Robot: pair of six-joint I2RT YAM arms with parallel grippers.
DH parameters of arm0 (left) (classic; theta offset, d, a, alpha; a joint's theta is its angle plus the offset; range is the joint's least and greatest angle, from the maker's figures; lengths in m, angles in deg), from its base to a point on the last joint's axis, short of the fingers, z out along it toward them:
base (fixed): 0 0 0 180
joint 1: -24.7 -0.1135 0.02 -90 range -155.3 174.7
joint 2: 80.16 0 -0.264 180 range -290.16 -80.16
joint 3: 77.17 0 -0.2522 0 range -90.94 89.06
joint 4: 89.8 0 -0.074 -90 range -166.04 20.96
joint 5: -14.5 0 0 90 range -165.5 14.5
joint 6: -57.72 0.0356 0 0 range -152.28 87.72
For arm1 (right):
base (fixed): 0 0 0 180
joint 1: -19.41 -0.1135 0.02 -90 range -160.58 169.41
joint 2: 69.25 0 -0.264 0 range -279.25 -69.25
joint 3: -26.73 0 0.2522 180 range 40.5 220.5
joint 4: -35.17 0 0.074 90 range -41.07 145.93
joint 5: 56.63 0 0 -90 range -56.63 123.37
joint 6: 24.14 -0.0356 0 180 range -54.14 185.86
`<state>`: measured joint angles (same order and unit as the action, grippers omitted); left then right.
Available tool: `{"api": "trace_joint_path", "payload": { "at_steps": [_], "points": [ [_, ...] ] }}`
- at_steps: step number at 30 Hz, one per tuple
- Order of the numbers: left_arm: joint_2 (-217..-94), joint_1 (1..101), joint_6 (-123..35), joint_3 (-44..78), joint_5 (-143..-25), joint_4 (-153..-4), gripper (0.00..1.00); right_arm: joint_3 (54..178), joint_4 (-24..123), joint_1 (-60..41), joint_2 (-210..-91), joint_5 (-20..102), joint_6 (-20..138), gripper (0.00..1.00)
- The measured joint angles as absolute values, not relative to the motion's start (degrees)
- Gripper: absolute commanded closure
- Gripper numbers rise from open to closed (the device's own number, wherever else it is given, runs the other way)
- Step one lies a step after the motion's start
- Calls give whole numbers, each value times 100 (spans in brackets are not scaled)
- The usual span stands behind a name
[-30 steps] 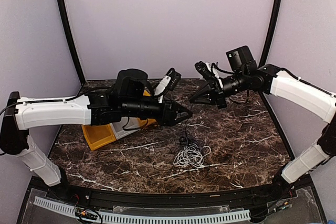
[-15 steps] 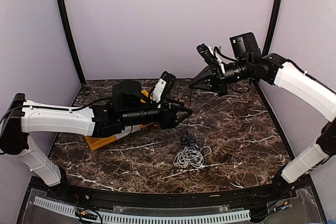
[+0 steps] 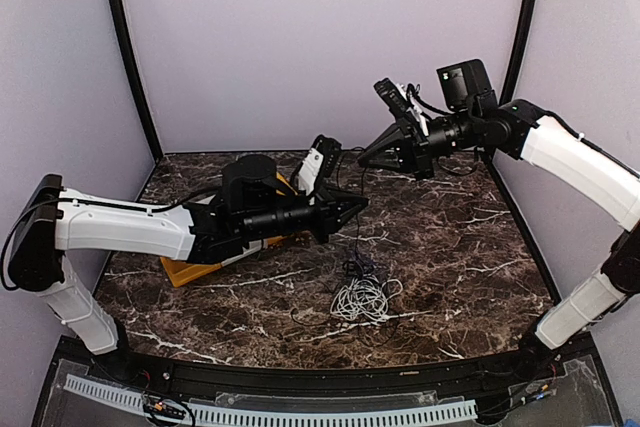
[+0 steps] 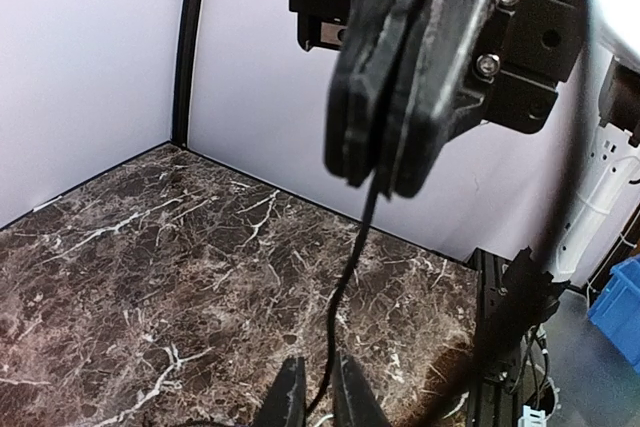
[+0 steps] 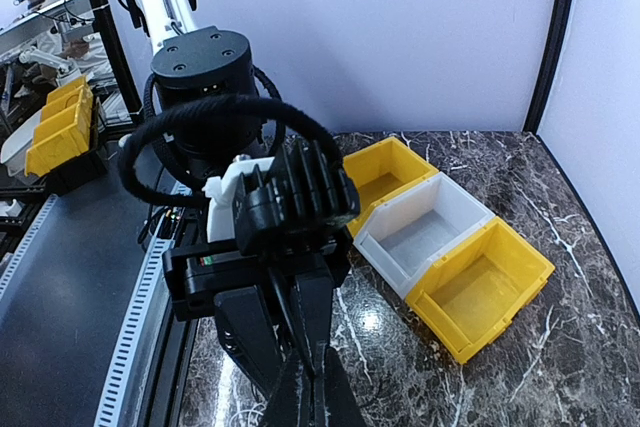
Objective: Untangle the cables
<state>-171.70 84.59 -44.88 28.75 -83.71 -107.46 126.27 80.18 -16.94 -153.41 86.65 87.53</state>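
Drawn nearly together since a second ago, the jaws of your left gripper (image 4: 318, 402) stand with only a slim gap. One black cable (image 4: 350, 267) runs up between them, though whether they pinch it cannot be told. Your two arms meet above the marble table (image 3: 470, 247). Your right gripper (image 3: 366, 159), higher than before, has its jaws clamped tight on that same black cable. It hangs past the left fingertips toward a heap (image 3: 362, 295) of white loops and a dark knot on the marble, its cords too tangled to count. Three bins sit in a row by your left arm: a yellow bin (image 5: 385, 169), a white bin (image 5: 420, 232) and a second yellow bin (image 5: 480, 287). All cables lie outside them.
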Motion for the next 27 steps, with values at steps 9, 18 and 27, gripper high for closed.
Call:
{"api": "trace_joint_path", "payload": {
  "at_steps": [9, 18, 27],
  "points": [
    [-17297, 8459, -4444, 2759, -8202, -10785, 100, 12568, 7924, -1642, -15319, 8750, 8668, 65],
    [-16928, 8459, -4492, 2973, -7861, -10765, 100, 11266, 7117, -1200, -15074, 8514, 8480, 18],
    [-16261, 8459, -4750, 3570, -7295, -11025, 100, 10153, 6300, -1447, -15621, 8293, 8574, 20]
  ]
}}
